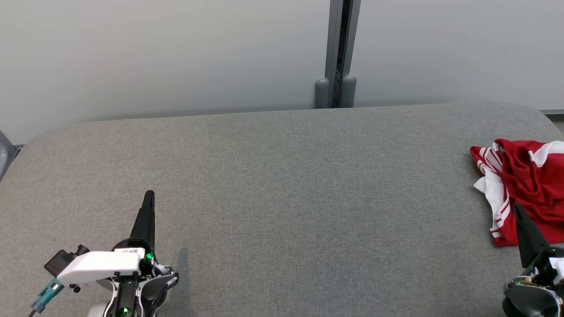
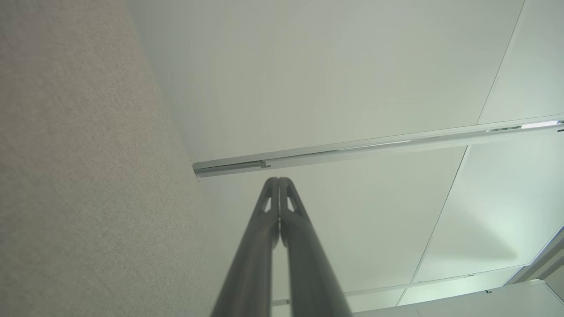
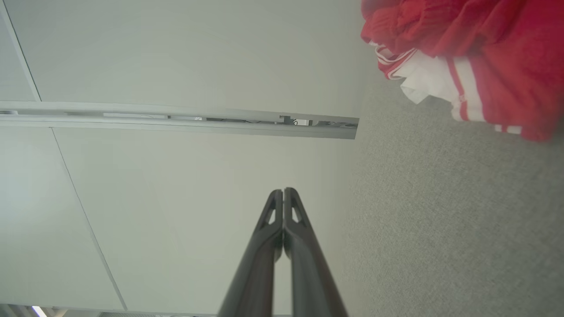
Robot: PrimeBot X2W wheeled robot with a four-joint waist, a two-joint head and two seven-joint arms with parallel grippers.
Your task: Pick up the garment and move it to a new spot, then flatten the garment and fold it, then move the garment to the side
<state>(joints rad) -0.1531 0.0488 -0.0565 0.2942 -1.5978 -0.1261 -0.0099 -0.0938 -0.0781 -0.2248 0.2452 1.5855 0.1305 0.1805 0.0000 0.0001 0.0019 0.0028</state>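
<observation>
Quick count: one table (image 1: 282, 198), grey fabric. One garment (image 1: 524, 185), bunched at its right edge. Two grippers near the front edge, left gripper (image 1: 149, 194) and right gripper (image 1: 517, 208). One post (image 1: 341, 53) behind the far edge, with two rounded caps (image 1: 322, 92) at its foot.

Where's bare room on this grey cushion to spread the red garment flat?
The grey cushion is bare across its middle, from the left tool to the red-and-white garment, back to the wall. The right edge is crowded: garment bunched beside the right tool.
</observation>
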